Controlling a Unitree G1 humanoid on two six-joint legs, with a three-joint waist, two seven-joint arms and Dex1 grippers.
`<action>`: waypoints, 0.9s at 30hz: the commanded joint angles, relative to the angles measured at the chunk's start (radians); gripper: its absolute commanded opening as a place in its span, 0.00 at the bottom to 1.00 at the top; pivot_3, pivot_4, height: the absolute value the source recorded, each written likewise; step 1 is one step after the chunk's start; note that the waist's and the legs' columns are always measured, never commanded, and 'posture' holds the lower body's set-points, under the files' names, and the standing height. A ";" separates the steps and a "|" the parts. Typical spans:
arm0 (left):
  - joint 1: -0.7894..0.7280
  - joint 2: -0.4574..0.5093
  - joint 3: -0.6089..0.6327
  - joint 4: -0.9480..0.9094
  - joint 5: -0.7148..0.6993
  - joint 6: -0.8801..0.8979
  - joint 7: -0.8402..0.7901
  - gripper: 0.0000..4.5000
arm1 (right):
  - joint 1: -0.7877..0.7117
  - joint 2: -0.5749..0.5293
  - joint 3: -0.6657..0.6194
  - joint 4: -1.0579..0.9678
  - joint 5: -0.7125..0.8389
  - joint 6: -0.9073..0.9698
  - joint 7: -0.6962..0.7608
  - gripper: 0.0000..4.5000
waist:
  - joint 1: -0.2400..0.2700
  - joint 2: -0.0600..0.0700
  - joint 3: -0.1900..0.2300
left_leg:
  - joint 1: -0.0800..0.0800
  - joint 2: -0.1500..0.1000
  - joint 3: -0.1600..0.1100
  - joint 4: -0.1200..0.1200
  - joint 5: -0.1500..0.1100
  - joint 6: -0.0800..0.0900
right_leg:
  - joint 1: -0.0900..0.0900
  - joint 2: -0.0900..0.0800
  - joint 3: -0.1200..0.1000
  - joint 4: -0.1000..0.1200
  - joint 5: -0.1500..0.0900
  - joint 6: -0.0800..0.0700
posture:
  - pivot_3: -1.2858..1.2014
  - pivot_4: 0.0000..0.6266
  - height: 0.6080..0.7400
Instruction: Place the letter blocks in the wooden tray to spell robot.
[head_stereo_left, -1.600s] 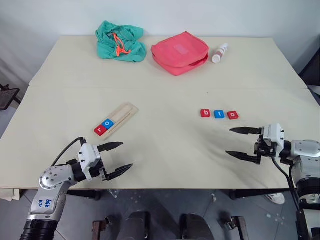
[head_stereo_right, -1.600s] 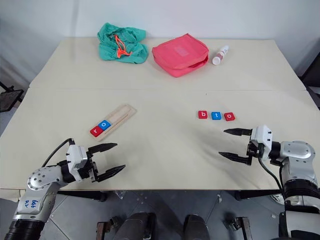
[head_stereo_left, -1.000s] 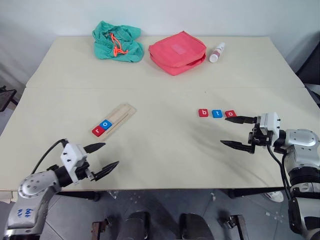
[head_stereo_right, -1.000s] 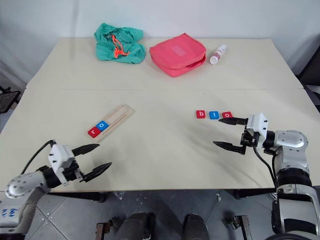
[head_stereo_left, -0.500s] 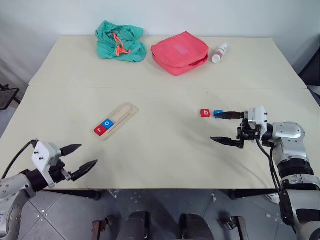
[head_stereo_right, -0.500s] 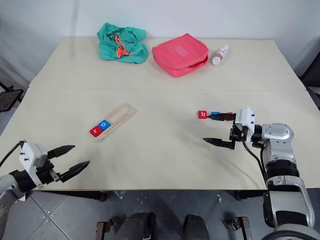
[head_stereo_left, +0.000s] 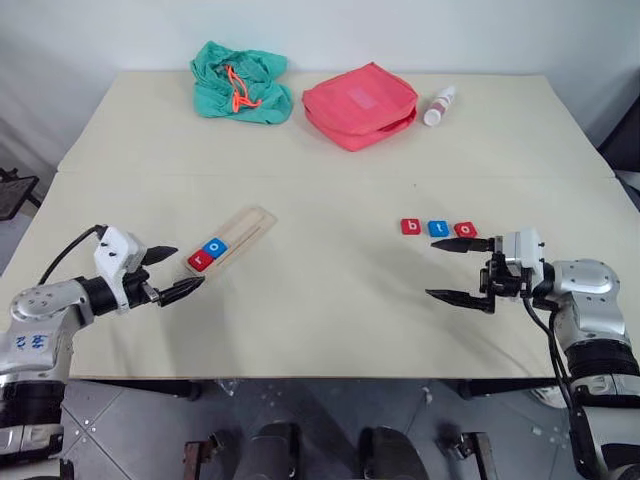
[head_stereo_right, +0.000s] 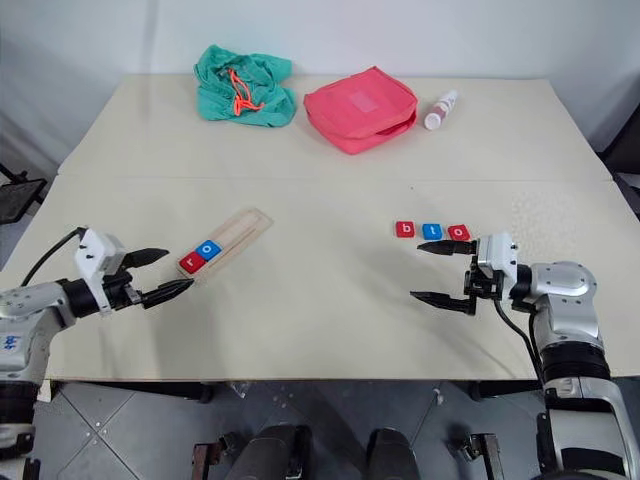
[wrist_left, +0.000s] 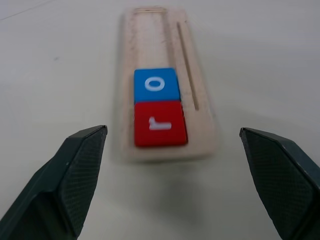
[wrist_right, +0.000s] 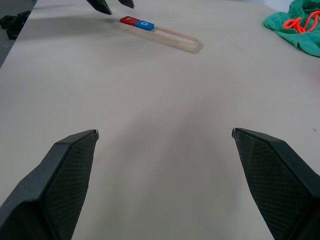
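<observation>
The left gripper (head_stereo_left: 172, 273) sits at the left middle of the head view, its two black fingers spread apart and empty, tips aimed at the near end of the wooden tray (head_stereo_left: 245, 226), just short of it. The tray lies slantwise, left of centre, and in its lower end sit a red r block (head_stereo_left: 199, 261) and a blue o block (head_stereo_left: 214, 246), touching each other; the rest of its groove is bare. In the left wrist view the tray (wrist_left: 165, 60) runs away between the fingers with the red r block (wrist_left: 159, 124) nearest and the blue o block (wrist_left: 155, 85) behind it. The right gripper (head_stereo_left: 460, 270) is at the right middle, fingers wide apart, holding nothing, pointing toward the centre of the table (head_stereo_left: 330, 300). Just above its upper finger lie three loose blocks in a row: a red b block (head_stereo_left: 411, 227), a blue t block (head_stereo_left: 438, 228) and a red o block (head_stereo_left: 465, 230). Along the upper edge lie a green cloth bag (head_stereo_left: 240, 82), a red pouch (head_stereo_left: 360, 104) and a small white bottle (head_stereo_left: 439, 105).
</observation>
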 joint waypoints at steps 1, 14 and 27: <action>-0.062 -0.002 -0.038 0.074 0.045 -0.010 0.000 1.00 | 0.040 -0.024 -0.046 -0.076 0.027 0.022 -0.012 1.00 | 0.000 0.000 0.000 | 0.000 0.000 0.000 0.000 0.000 0.000 | 0.000 0.000 0.000 0.000 0.000 0.000 | 0.52 0.24 1.00; -0.222 -0.045 -0.143 0.252 0.137 -0.047 -0.034 1.00 | 0.157 -0.029 -0.089 -0.206 0.028 0.066 -0.078 1.00 | 0.004 0.000 0.000 | 0.000 -0.001 0.000 0.001 0.000 0.000 | 0.000 0.000 0.000 0.002 0.000 0.000 | 0.52 0.24 1.00; -0.213 -0.022 -0.203 0.251 0.208 0.020 -0.043 1.00 | 0.155 -0.018 -0.083 -0.213 0.017 0.068 -0.097 1.00 | 0.004 0.000 0.000 | 0.001 0.000 0.000 0.002 0.000 0.000 | 0.000 -0.001 0.000 0.003 0.000 0.000 | 0.52 0.24 1.00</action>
